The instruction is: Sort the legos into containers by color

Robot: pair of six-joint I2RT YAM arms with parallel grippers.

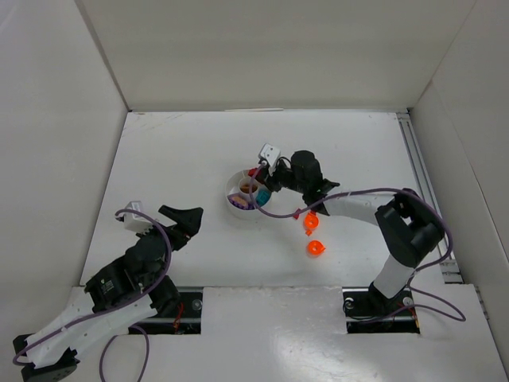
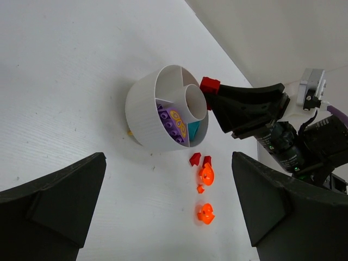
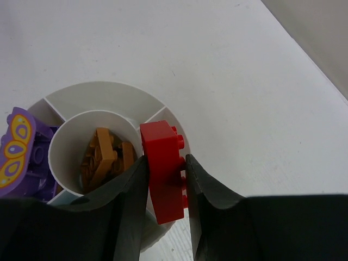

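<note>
Right gripper (image 3: 165, 163) pinching the red brick (image 3: 161, 144) over a bare wedge (image 3: 165, 116) at the dish (image 3: 103, 87) far-right side, guessing that's red's spot. Left gripper (image 2: 168, 160) spread wide.

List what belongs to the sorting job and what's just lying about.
Job: red plastic brick in right claw; round white divided plastic dish; purple bricks, teal brick, brown pieces inside; translucent orange pieces, red bits beside it.
Idle: metal rail; white walls.

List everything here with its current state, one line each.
Dish, upright, partly filled.
Right gripper, shut on the red brick over the dish.
Left gripper, open, empty.
Brown pieces, in the centre cup.
Purple pieces, in a wedge.
Orange pieces, loose on the table.
Small red pieces, loose on the table.
</note>
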